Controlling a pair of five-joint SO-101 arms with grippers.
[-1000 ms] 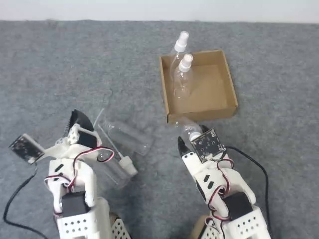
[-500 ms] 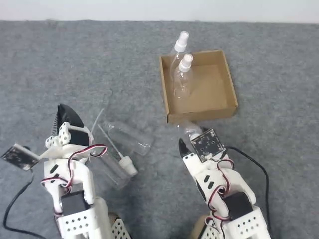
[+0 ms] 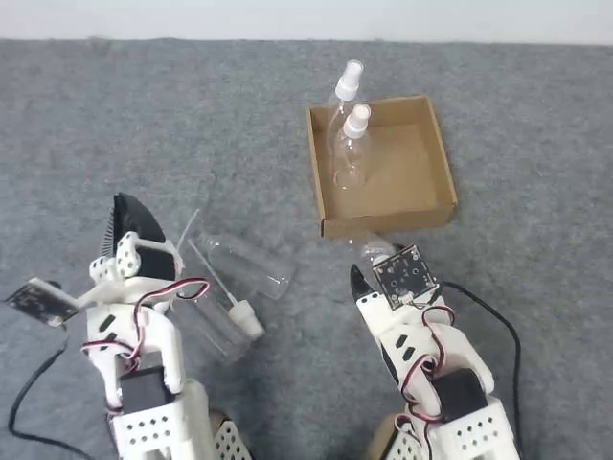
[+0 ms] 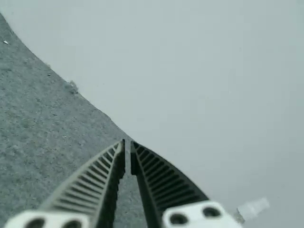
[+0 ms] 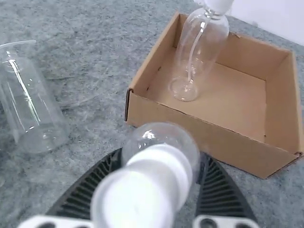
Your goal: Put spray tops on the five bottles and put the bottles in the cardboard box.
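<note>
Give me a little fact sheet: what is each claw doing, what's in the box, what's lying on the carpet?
Cardboard box: one upright bottle, capped, inside; a second bottle at its far corner.
Left gripper: shut, empty, pointing toward the back wall.
Right gripper: shut on the held bottle, capped, close to the box's near wall.
Carpet: two loose bottles lying between the arms, a loose spray top beside them.

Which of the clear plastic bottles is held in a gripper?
The clear bottle with a white spray top in the right gripper, near the brown cardboard box; no gripper touches the others.
</note>
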